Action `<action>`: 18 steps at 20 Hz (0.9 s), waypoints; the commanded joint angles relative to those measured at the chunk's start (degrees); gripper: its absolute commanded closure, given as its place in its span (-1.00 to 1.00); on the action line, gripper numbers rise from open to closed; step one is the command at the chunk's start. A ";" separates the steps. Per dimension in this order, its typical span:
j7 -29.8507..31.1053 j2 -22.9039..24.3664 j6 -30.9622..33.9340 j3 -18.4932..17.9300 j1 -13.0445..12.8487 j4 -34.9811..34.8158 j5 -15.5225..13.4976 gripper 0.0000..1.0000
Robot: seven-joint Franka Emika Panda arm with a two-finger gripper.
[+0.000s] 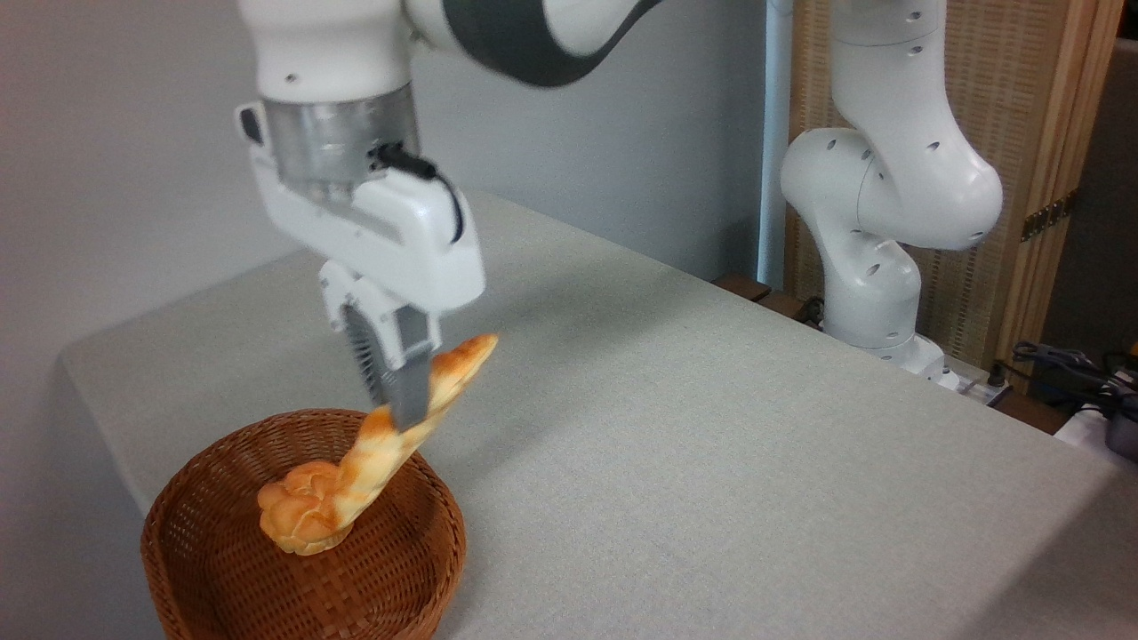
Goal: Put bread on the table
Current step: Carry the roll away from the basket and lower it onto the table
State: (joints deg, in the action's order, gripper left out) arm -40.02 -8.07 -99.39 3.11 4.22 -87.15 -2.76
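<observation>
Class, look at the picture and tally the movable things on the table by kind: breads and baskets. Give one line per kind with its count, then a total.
Breads: 2, the long braided bread held tilted in the gripper, and the round bun in the basket.
Baskets: 1, the brown wicker basket on the table.
Total: 3

We read no text, labels, brands or numbers anywhere. Robot arm (889,178) casing plain white; any small markings possibly lost to blur.
</observation>
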 commanded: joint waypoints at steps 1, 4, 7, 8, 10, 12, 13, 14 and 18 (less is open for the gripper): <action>-0.32 9.18 2.00 -0.38 -0.44 -11.42 -4.52 1.00; -0.06 14.39 2.27 -0.38 -3.32 -19.44 -8.13 0.82; 0.29 13.96 1.13 -0.38 -6.93 -23.58 -12.96 0.05; 0.38 13.70 0.34 -0.29 -7.55 -24.46 -13.50 -0.28; 0.64 12.73 -1.68 -0.29 -8.52 -25.87 -14.90 -0.45; 0.99 11.85 -3.96 -0.21 -8.70 -26.75 -16.31 -0.50; 1.34 11.42 -4.76 -0.03 -8.70 -27.01 -16.32 -0.55; 1.35 11.15 -5.29 0.14 -8.70 -27.10 -16.32 -0.56; 1.08 10.53 -5.64 0.15 -8.70 -27.37 -15.53 -0.96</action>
State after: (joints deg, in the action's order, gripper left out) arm -39.67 2.14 -104.26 3.46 -4.16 -114.09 -18.05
